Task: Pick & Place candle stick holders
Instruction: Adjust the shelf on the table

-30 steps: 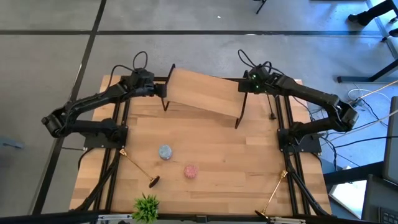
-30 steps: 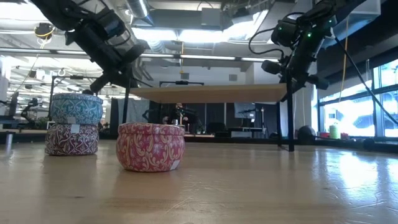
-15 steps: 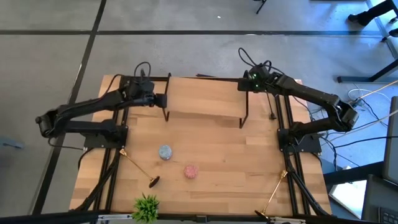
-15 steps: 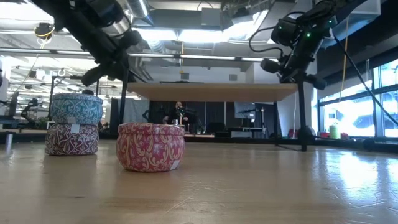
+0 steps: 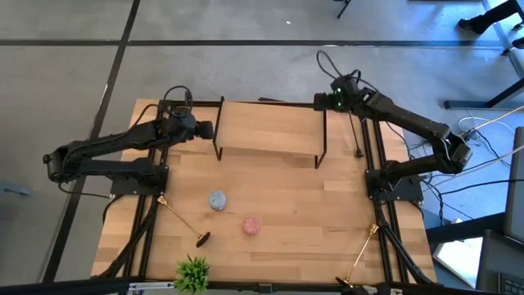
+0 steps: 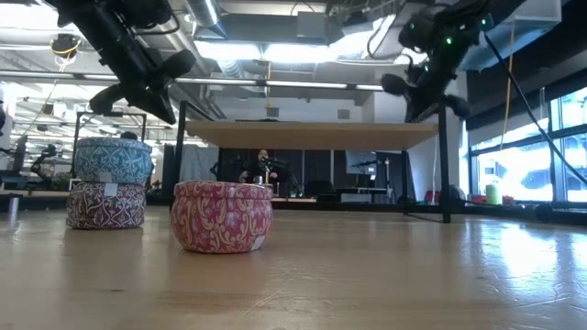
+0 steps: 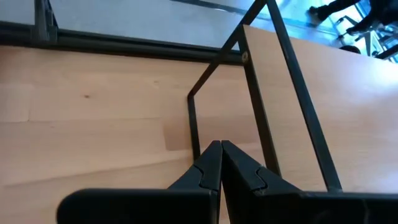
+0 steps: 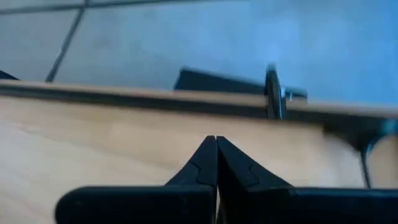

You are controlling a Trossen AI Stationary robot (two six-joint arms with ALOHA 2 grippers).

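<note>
A gold candle stick holder [image 5: 182,219] lies on the table at the near left, its dark base [image 5: 202,239] toward the middle. A second gold one [image 5: 361,256] lies at the near right. A thin black one [image 5: 358,146] lies right of a wooden shelf [image 5: 268,131] that stands on black legs at the far middle. My left gripper [image 5: 206,129] is shut just left of the shelf's left end. My right gripper [image 5: 319,103] is shut above the shelf's far right corner, clear of its top in the low view [image 6: 393,85].
A pink tin [image 5: 251,225] and a blue tin [image 5: 217,200] stand in the table's middle. The blue tin sits on a dark red one [image 6: 107,203]. A small green plant [image 5: 192,273] is at the near edge. The arms' black base frames run along both sides.
The shelf stood skewed a second ago, its left end farther back. It then swung round square to the table and has stayed there. My left gripper has drawn back toward the table's left edge. My right gripper has moved a little toward the far edge.
</note>
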